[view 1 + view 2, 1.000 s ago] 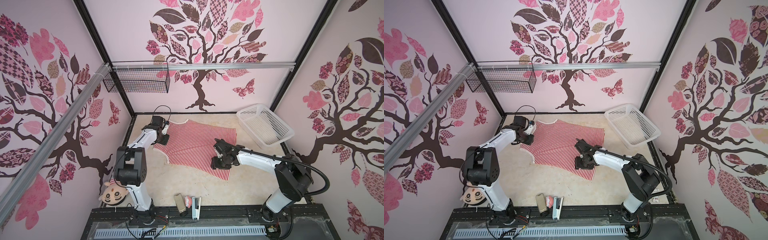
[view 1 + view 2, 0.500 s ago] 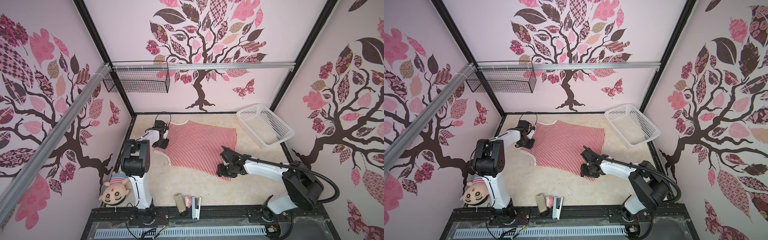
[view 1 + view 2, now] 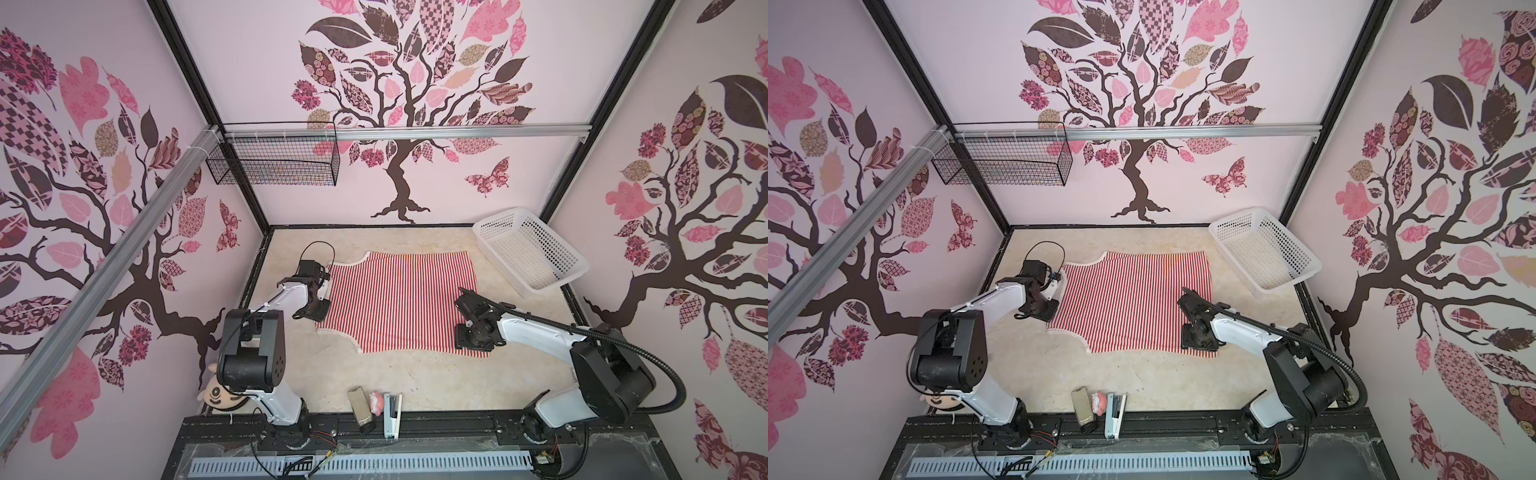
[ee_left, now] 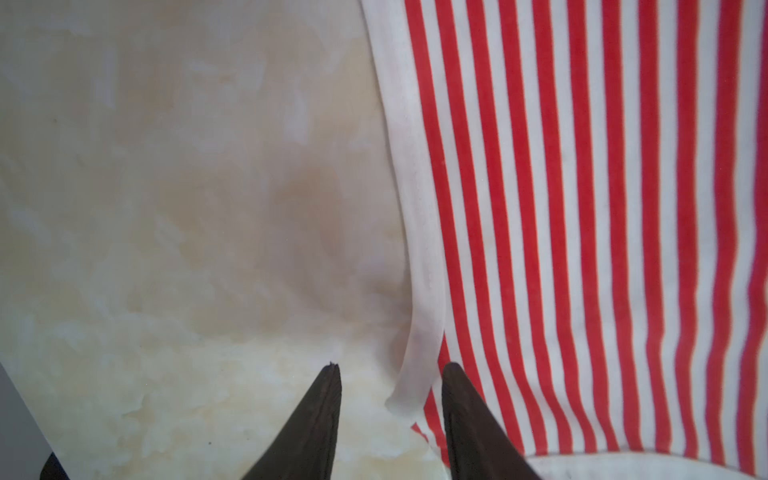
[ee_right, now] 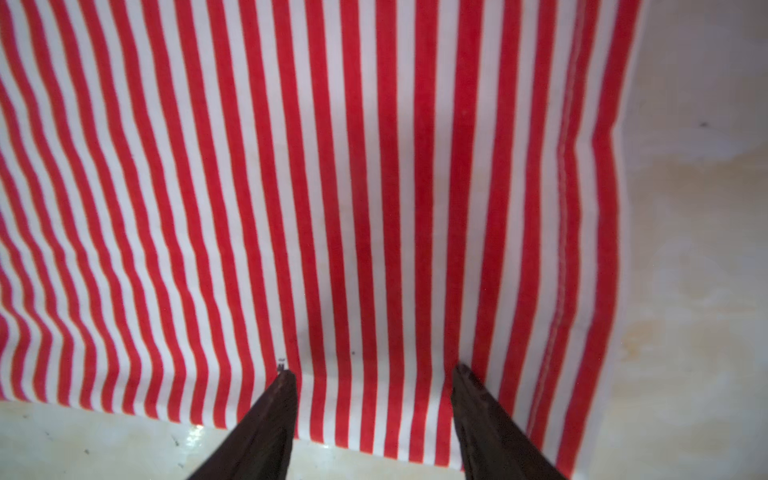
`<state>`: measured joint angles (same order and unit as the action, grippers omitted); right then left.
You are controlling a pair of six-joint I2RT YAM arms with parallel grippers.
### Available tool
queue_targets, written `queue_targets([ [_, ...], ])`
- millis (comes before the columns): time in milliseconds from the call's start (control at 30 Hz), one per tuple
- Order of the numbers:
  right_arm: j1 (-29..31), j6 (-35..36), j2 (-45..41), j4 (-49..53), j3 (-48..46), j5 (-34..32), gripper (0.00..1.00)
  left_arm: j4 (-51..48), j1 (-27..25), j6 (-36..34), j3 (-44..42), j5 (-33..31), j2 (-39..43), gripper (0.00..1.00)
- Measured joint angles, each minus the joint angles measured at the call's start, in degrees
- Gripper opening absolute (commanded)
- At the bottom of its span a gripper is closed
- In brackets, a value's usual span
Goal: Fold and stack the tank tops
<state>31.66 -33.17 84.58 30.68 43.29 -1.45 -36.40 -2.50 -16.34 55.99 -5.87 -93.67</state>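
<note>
the tank top point(image 3: 399, 307) lies flatter on the desk point(image 3: 415, 382) than a second ago. the left end effector point(image 4: 391, 368) now straddles a strap edge and the right end effector point(image 5: 374, 370) sits over the near hem corner. both are spread and empty, seemingly ready for a first fold.

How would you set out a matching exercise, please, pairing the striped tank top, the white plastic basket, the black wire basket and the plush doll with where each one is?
Things:
1. tank top
2. white plastic basket
3. black wire basket
4. plush doll

Places:
A. hung high at the back, on the left
B. near left corner of the table
C. spread flat mid-table
D. far right corner of the table

Pairs: 1-C, 2-D, 3-A, 4-B.
</note>
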Motion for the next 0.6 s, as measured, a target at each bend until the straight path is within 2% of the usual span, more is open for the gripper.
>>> queue_targets([
  [300, 0.1, 1.7, -1.0, 1.8, 3.9, 1.7, 0.63, -0.9, 0.0, 0.7, -9.0, 1.8, 10.1, 0.45],
  [467, 0.1, 1.7, -5.1, 2.8, 7.5, 2.6, 0.63, -1.8, 0.0, 1.4, -7.4, 2.7, 16.4, 0.46],
  [600, 0.1, 1.2, -8.0, 3.7, 8.0, 2.6, 0.63, -2.2, -0.6, 2.1, -2.5, 4.6, 16.6, 0.47],
])
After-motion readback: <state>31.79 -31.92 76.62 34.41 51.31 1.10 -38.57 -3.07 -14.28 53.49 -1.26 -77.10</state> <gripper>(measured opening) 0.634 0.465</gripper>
